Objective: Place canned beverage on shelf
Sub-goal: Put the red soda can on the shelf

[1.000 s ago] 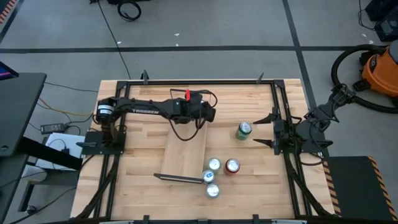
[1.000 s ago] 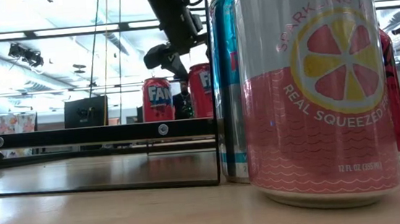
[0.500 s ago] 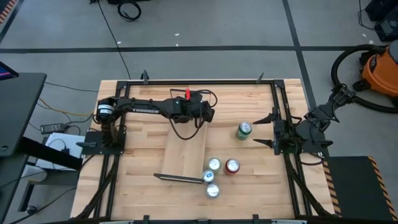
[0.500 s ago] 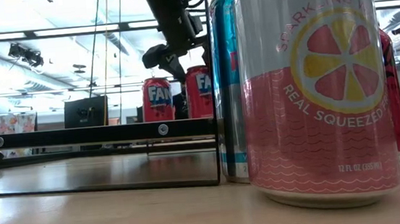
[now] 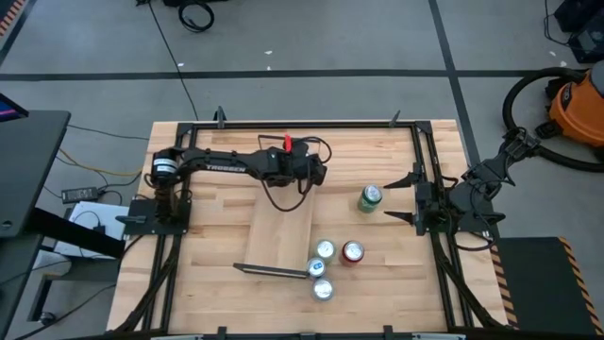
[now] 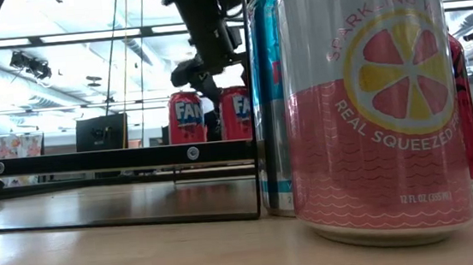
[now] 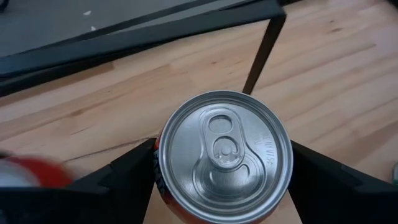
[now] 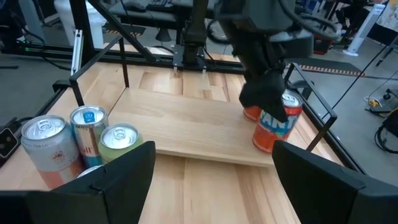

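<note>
An orange-red Fanta can (image 7: 222, 149) with a silver top is between the fingers of my left gripper (image 5: 310, 175), over the far end of the light-wood shelf (image 5: 283, 231). The can also shows in the right wrist view (image 8: 278, 127) and the low view (image 6: 235, 113). A second Fanta can (image 6: 186, 117) stands on the shelf close beside it. My right gripper (image 8: 214, 180) is open and empty at the table's right side, near the right arm (image 5: 444, 203). My left gripper pinches the Fanta can's upper side wall (image 7: 163, 171) between its two fingers, one on each opposite side. The fingers come from above, pointing down. The can is upright, its bottom at the shelf plank (image 8: 186, 130); whether it rests on it I cannot tell.
A green can (image 5: 370, 197) stands on the tabletop right of the shelf. Several cans (image 5: 325, 249) cluster near the shelf's near end, among them a red one (image 5: 353, 252) and a pink lemon can (image 6: 371, 103). A black frame (image 5: 420, 151) borders the table.
My left gripper has gone down with the Fanta can and a little toward the second Fanta can; the can has stayed upright and now stands level with its neighbour.
</note>
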You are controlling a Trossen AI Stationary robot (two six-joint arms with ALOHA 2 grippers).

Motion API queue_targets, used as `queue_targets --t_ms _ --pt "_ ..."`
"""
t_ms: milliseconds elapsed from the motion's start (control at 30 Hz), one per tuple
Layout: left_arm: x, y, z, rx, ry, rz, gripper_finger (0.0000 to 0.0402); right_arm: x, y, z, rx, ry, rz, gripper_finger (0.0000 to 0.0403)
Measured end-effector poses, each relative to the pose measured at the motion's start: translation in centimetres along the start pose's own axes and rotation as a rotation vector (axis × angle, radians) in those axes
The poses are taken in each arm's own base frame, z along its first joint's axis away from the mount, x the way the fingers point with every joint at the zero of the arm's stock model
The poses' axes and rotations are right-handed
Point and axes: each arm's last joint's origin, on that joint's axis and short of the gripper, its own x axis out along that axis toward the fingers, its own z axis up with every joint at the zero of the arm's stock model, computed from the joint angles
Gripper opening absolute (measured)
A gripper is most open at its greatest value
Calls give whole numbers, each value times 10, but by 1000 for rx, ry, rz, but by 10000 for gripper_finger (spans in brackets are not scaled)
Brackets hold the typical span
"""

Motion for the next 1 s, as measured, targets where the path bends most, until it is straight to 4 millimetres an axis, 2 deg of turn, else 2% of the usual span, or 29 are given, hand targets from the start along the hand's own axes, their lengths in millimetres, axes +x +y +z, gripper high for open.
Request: queue_targets --t_ms 700,1000 --pt "5 -4 -2 2 14 -25 309 0 0 0 -2 -3 1 334" --pt "7 -4 -4 16 33 -30 361 0 0 0 -3 -3 1 334"
